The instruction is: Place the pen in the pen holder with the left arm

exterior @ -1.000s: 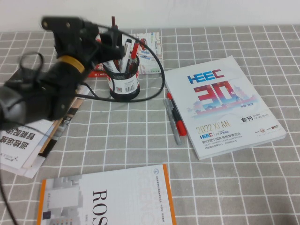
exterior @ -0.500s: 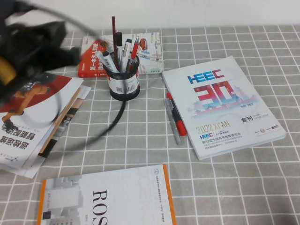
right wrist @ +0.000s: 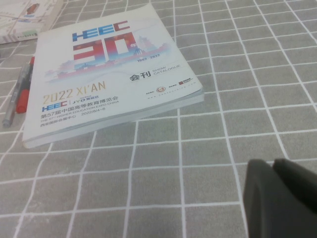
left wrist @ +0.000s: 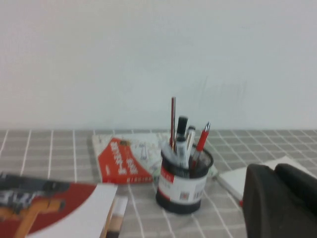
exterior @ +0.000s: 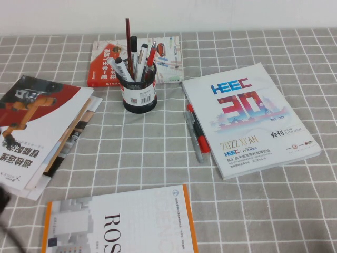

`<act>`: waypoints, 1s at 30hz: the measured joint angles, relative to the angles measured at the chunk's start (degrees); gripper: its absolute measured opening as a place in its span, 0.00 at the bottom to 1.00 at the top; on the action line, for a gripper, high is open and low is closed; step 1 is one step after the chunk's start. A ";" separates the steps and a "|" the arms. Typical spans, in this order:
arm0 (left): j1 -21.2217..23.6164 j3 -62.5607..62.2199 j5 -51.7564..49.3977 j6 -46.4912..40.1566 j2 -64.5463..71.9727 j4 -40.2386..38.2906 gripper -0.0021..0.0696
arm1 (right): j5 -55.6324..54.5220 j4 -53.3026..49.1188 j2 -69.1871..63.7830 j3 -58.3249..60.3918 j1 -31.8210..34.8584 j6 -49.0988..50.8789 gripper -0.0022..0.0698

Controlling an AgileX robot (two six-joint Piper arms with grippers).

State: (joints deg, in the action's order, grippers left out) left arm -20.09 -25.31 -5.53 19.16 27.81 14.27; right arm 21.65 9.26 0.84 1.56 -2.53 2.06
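The thick white marker pen [exterior: 122, 69] stands among other pens in the black mesh cylindrical pen holder [exterior: 139, 97], just left of centre on the grey checked desk [exterior: 158, 153]. The left gripper [left wrist: 282, 201], jaws pressed together, sits near-left, empty. The right gripper [right wrist: 285, 198] hovers near-right over the desk; its jaws are closed.

The white catalogue [exterior: 250, 119] reads "HEEC 30" and "2022 XI'AN"; front booklet [exterior: 120, 224] "ROS".
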 joint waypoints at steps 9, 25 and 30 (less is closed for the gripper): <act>0.00 10.20 -9.07 5.84 -14.44 -0.11 0.03 | 0.00 0.00 0.00 0.00 0.00 0.00 0.01; 2.23 16.49 -15.87 3.33 -17.98 -2.41 0.03 | 0.00 0.00 0.00 0.00 0.00 0.00 0.01; 10.67 19.07 -14.25 -16.36 -24.36 -16.61 0.03 | 0.00 0.00 0.00 0.00 0.00 0.00 0.01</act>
State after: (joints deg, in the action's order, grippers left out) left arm -9.42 -6.25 -19.78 2.80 3.45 -2.33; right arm 21.65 9.26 0.84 1.56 -2.53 2.06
